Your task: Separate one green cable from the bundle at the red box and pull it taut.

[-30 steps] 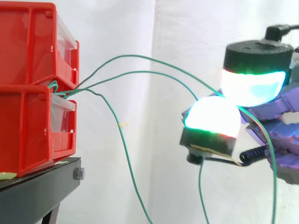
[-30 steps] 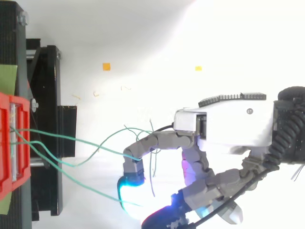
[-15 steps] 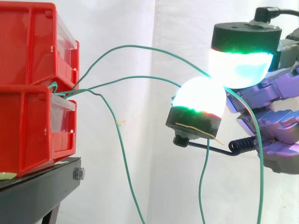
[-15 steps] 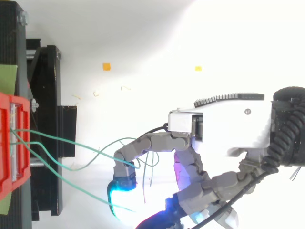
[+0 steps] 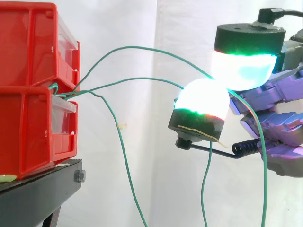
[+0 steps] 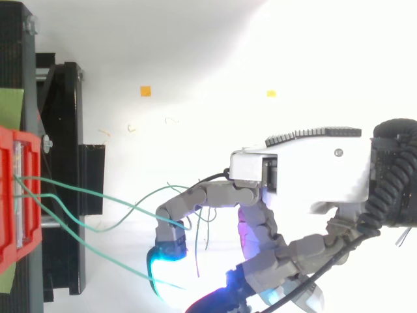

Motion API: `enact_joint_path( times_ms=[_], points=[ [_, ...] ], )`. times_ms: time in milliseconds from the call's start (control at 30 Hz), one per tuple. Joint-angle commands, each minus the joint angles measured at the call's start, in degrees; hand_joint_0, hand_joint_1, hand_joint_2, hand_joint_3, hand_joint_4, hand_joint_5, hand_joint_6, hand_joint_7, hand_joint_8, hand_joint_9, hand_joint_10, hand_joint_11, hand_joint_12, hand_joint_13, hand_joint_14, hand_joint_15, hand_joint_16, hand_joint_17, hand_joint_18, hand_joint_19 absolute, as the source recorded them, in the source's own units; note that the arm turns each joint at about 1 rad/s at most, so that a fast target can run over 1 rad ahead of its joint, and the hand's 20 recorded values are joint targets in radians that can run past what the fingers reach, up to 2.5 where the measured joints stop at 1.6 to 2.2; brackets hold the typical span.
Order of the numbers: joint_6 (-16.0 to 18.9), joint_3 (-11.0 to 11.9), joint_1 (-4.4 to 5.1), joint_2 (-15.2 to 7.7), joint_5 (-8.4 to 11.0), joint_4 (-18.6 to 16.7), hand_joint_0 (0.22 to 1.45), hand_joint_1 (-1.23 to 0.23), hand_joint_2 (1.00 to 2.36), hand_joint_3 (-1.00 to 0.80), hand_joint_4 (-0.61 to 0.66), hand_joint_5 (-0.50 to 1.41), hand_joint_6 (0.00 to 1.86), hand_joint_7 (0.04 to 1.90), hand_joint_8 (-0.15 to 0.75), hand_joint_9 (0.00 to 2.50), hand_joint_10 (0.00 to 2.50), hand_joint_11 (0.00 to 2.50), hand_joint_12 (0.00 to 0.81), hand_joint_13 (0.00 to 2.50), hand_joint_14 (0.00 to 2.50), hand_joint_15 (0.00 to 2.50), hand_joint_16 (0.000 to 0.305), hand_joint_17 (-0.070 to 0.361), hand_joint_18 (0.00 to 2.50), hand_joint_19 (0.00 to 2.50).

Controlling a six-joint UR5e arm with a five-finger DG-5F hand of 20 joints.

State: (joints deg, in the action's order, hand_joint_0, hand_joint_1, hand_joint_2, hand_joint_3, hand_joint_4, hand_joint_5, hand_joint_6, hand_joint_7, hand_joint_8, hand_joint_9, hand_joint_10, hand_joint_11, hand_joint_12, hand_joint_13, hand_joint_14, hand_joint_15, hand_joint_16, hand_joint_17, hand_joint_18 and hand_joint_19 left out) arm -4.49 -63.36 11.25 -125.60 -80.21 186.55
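Two red boxes point(image 5: 28, 42) are stacked at the left on a black stand point(image 5: 42, 194). Three thin green cables come out together between them. The top cable point(image 5: 137, 47) arcs high and runs right into the pinch between two glowing fingertips point(image 5: 201, 106) of my hand point(image 5: 279, 132), then drops behind it. It is curved, not straight. A second cable point(image 5: 137, 78) passes behind the lower pad and hangs down. The third cable point(image 5: 124, 161) droops free toward the floor. In the top view my hand point(image 6: 306, 173) lies right of the red box point(image 6: 8, 195), its fingers curled.
The black stand point(image 6: 65, 130) reaches out from the left edge below the boxes. A white curtain hangs behind the work. On the white floor lie a small orange marker point(image 6: 145, 91) and a yellow one point(image 6: 271, 94).
Over the last second my hand rose and shifted left toward the boxes, and the pinched cable's arc grew higher. In the last half second almost nothing moved.
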Motion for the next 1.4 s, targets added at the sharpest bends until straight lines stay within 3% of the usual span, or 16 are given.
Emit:
enact_joint_path(
  times_ms=[0,400,467,533,600,1367],
  points=[
    [0.01,-0.01,0.0,0.0,-0.03,0.04,0.74,-0.76,1.02,-0.16,0.1,0.12,0.51,1.14,0.207,1.97,0.02,0.53,0.39,1.56,0.02,0.66,0.045,0.102,1.16,0.61],
    [0.01,-0.01,0.0,0.0,0.06,0.04,0.74,-0.76,1.02,-0.16,0.1,0.12,0.51,1.14,0.204,1.97,0.02,0.53,0.38,1.56,0.02,0.68,0.045,0.102,1.15,0.62],
    [0.01,-0.01,0.09,0.0,0.06,-0.04,0.74,-0.76,1.02,-0.16,0.09,0.12,0.51,1.14,0.198,1.98,0.02,0.52,0.217,1.33,0.02,0.51,0.045,0.101,1.15,0.61],
    [0.01,-0.01,0.0,0.09,0.06,0.04,0.74,-0.76,1.02,-0.16,0.09,0.12,0.51,1.14,0.193,1.96,0.02,0.53,0.316,1.45,0.02,0.58,0.044,0.1,1.12,0.62],
    [0.01,-0.01,0.0,0.0,0.06,-0.04,0.74,-0.76,1.02,-0.15,0.09,0.12,0.51,1.14,0.198,1.97,0.02,0.53,0.347,1.56,0.02,0.65,0.044,0.099,1.12,0.62],
    [0.01,-0.1,0.0,0.0,0.06,-0.04,0.74,-0.76,1.02,-0.14,0.08,0.12,0.51,1.14,0.194,1.98,0.02,0.53,0.348,1.56,0.02,0.66,0.044,0.1,1.12,0.62]
  ],
)
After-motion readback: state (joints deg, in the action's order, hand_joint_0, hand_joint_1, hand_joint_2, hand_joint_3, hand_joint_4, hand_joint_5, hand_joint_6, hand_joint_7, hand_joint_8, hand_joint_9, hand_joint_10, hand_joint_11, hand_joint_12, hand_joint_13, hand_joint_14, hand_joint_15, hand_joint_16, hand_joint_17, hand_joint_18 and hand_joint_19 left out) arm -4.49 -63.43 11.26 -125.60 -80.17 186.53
